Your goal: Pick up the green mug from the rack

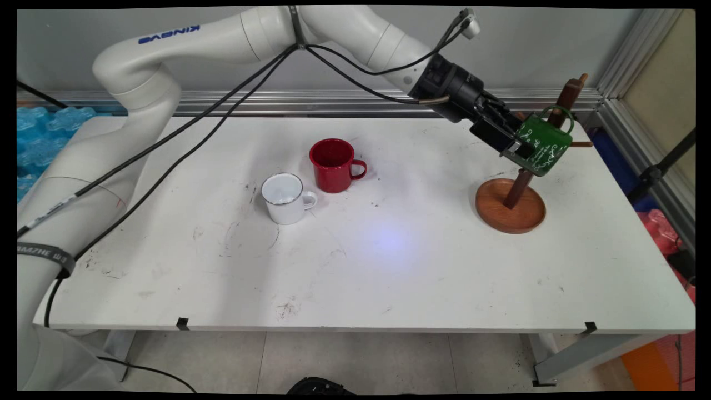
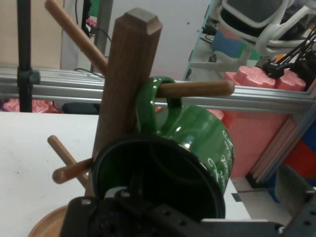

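Note:
A green mug (image 1: pixel 544 145) hangs by its handle on an upper peg of the wooden mug tree (image 1: pixel 519 186) at the table's right. It is tilted, with its mouth facing my gripper (image 1: pixel 514 143). In the hand view the green mug (image 2: pixel 197 138) fills the centre, its handle looped over the peg (image 2: pixel 197 89) beside the post (image 2: pixel 123 84). My gripper (image 2: pixel 197 217) stands open at the mug's rim. One finger reaches into the mouth, and the other finger (image 2: pixel 296 212) stays apart on the outside.
A red mug (image 1: pixel 333 165) and a white mug (image 1: pixel 286 198) stand upright side by side near the table's middle. The tree's round wooden base (image 1: pixel 510 206) sits near the right edge. An aluminium rail runs along the back.

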